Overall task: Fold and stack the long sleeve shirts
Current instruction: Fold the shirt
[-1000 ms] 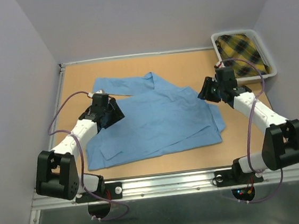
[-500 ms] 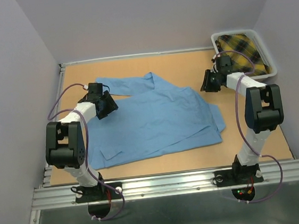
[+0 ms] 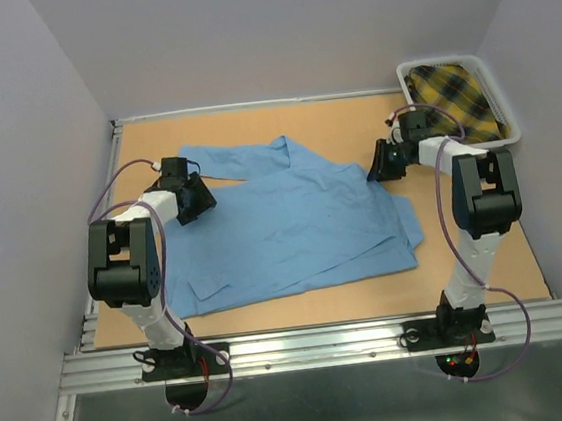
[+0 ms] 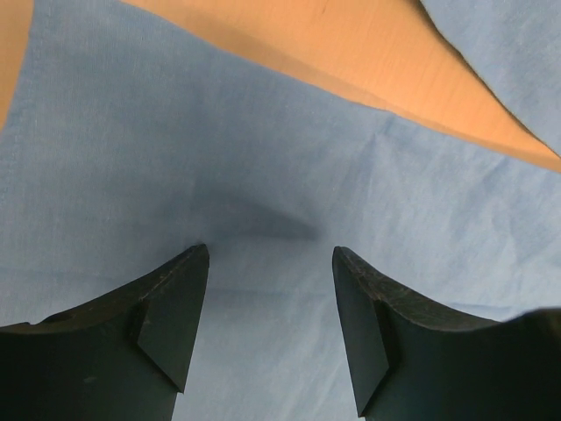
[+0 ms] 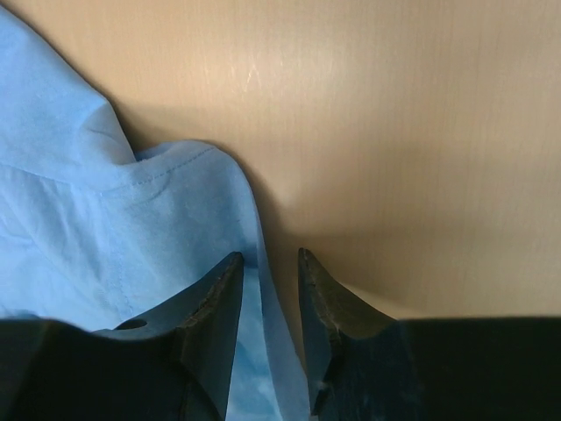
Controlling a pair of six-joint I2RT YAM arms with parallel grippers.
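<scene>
Shirt: the light blue long sleeve shirt (image 3: 292, 219) lies spread across the middle of the tabletop (image 3: 394, 248), rumpled, with one part reaching toward the far left.
Left tool (image 4: 270, 263): fingers wide apart, hovering right over the blue cloth at the shirt's far-left part, gripping nothing.
Right tool (image 5: 268, 263): narrow gap, and the shirt's right-hand hem runs straight through it. It's lined up for a pinch, but not clamped by the look of it.
Basket: a white basket (image 3: 511, 131) sits in the far right corner with a yellow plaid cloth (image 3: 456, 102) inside.
Done so far: no tidy fold showing, and no stack anywhere in view.
Left to do: practically everything, I'd judge. Grip the edges, fold this shirt down, then stack.
</scene>
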